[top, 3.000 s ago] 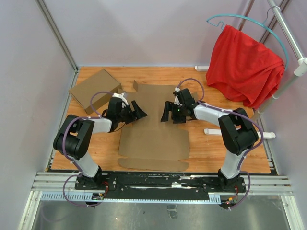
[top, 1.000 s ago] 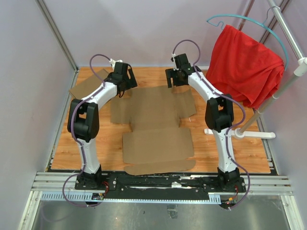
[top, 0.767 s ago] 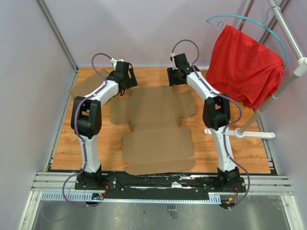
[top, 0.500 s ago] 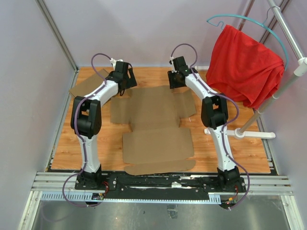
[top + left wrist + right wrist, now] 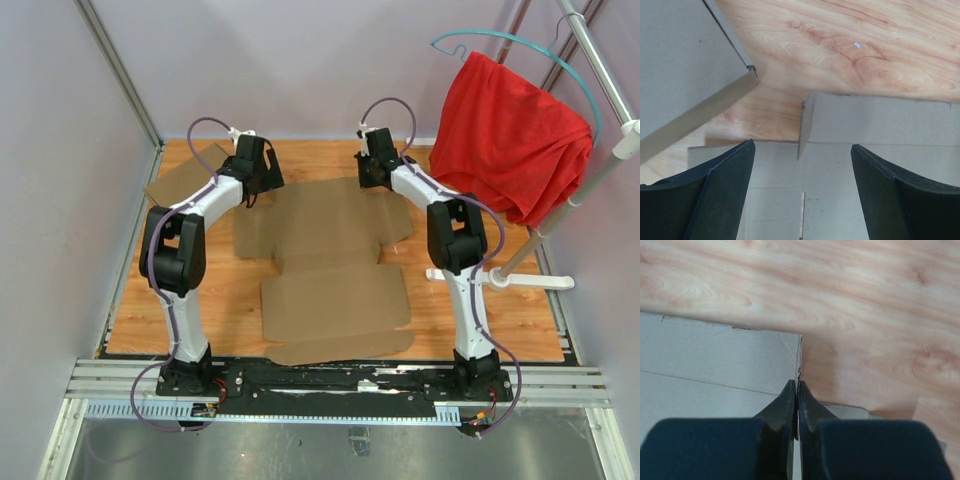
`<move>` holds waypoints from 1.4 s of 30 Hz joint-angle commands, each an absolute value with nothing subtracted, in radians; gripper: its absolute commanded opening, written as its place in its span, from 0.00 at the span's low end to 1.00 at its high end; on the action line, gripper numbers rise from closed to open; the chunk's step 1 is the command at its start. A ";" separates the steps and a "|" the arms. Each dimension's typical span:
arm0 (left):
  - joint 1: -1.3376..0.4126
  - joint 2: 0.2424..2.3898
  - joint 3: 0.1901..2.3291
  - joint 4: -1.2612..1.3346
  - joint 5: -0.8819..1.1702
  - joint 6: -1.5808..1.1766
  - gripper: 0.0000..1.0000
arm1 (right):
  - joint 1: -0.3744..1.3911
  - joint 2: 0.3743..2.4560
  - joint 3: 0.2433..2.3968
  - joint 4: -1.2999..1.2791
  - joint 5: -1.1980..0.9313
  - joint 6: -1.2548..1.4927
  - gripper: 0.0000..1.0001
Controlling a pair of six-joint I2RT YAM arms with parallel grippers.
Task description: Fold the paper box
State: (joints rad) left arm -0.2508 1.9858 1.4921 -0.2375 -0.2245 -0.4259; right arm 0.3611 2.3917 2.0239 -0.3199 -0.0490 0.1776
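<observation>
1. Well, the paper box [image 5: 325, 235] lies opened out and mostly flat on the wooden table [image 5: 480, 320], in the middle of it, with its long flaps toward the arm bases.
2. Both arms reach out to the sheet's far edge, the left gripper [image 5: 258, 180] at the far left corner and the right gripper [image 5: 372, 175] at the far right corner.
3. From the left wrist, the left gripper [image 5: 802, 147] has its fingers [image 5: 715, 195] wide apart and holds nothing. A small tab [image 5: 805, 125] stands up on edge between them, apart from both.
4. A second cardboard box [image 5: 685, 65] (closed, plain brown) sits just beside that corner on the table.
5. From the right wrist, the right gripper [image 5: 796, 387] has its jaws pressed together, tips at the edge of the sheet's [image 5: 715, 355] corner panel. Whether any cardboard is nipped between them cannot be told.
6. A red cloth [image 5: 505, 135] hangs from a teal hanger [image 5: 500, 38] at the far right, well apart from the sheet.
</observation>
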 commanded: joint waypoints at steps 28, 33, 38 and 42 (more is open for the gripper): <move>-0.251 1.351 1.194 -0.068 0.182 -0.220 0.77 | 0.348 1.727 0.770 1.381 -0.443 0.275 0.01; -0.276 1.354 1.180 -0.115 0.252 -0.153 0.77 | 0.348 1.693 0.707 1.402 -0.497 0.283 0.01; -0.336 1.356 1.177 -0.166 0.253 -0.092 0.77 | 0.347 1.645 0.699 1.322 -0.541 0.279 0.01; -0.376 1.344 1.182 -0.203 0.222 -0.066 0.76 | 0.347 1.609 0.703 1.248 -0.555 0.255 0.01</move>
